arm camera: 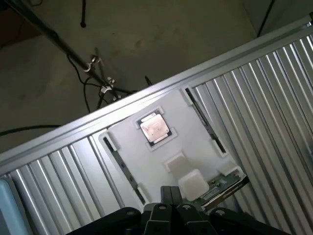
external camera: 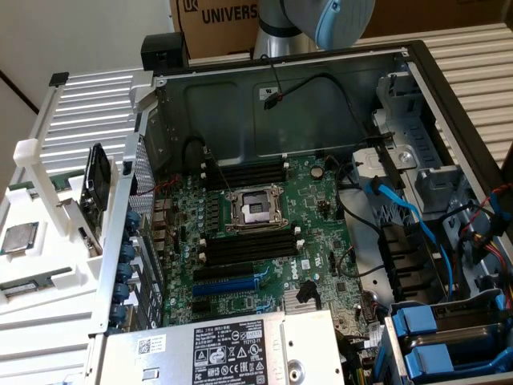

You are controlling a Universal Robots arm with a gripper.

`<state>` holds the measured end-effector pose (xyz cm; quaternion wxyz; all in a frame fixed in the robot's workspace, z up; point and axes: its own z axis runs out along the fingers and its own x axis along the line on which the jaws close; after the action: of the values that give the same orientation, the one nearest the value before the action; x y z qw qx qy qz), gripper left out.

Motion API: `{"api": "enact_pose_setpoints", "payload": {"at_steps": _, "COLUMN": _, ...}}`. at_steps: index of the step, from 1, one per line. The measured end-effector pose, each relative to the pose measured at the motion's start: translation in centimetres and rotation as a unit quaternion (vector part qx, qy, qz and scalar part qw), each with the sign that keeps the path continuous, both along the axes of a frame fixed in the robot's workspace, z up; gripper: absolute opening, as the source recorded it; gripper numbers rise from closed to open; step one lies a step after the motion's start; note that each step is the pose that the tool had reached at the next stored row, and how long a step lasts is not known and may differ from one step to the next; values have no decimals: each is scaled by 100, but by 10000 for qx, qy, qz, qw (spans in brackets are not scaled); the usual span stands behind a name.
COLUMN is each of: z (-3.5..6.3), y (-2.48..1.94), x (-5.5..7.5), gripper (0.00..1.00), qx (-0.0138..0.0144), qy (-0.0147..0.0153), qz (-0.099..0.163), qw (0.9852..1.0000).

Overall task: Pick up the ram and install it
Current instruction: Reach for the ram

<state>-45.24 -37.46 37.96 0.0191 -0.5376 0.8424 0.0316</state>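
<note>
The ram (arm camera: 224, 185) is a thin green board lying in a slot at one edge of the white holder tray (arm camera: 195, 132), held at its ends by small white clips (arm camera: 191, 182). In the exterior view the ram (external camera: 28, 285) lies flat on the tray (external camera: 48, 265) at the exterior view's left, outside the computer case. My gripper (arm camera: 170, 189) hovers above the tray near the ram, its dark fingers (arm camera: 165, 196) pressed together and shut on nothing. Black memory slots (external camera: 244, 250) with white end clips lie on the motherboard (external camera: 321, 233) beside the processor socket (external camera: 256, 210).
A square silver processor chip (arm camera: 154, 129) sits in the tray's recess, also visible as the chip (external camera: 20, 238) in the exterior view. A black part (external camera: 96, 188) stands upright by the case wall. Ribbed aluminium table (arm camera: 274, 98) surrounds the tray. Cables (external camera: 417, 216) and blue drive caddies (external camera: 441, 337) fill the case's right.
</note>
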Motion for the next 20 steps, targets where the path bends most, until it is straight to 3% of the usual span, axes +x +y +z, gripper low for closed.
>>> {"api": "enact_pose_setpoints", "payload": {"at_steps": 6, "z": -4, "y": 0, "x": 0, "gripper": 11, "qx": 0, "qy": 0, "qz": 548, "qw": 9985}}
{"api": "enact_pose_setpoints", "payload": {"at_steps": 12, "z": -5, "y": 0, "x": 0, "gripper": 11, "qx": 0, "qy": 0, "qz": 1104, "qw": 9939}}
{"api": "enact_pose_setpoints", "payload": {"at_steps": 13, "z": -5, "y": 0, "x": 0, "gripper": 11, "qx": 0, "qy": 0, "qz": 1280, "qw": 9918}}
{"api": "enact_pose_setpoints", "payload": {"at_steps": 15, "z": -6, "y": 0, "x": 0, "gripper": 11, "qx": 0, "qy": 0, "qz": 1466, "qw": 9892}}
{"api": "enact_pose_setpoints", "payload": {"at_steps": 16, "z": -6, "y": 0, "x": 0, "gripper": 11, "qx": 0, "qy": 0, "qz": 1644, "qw": 9864}}
{"api": "enact_pose_setpoints", "payload": {"at_steps": 20, "z": -7, "y": 0, "x": 0, "gripper": 11, "qx": 0, "qy": -1, "qz": 2006, "qw": 9797}}
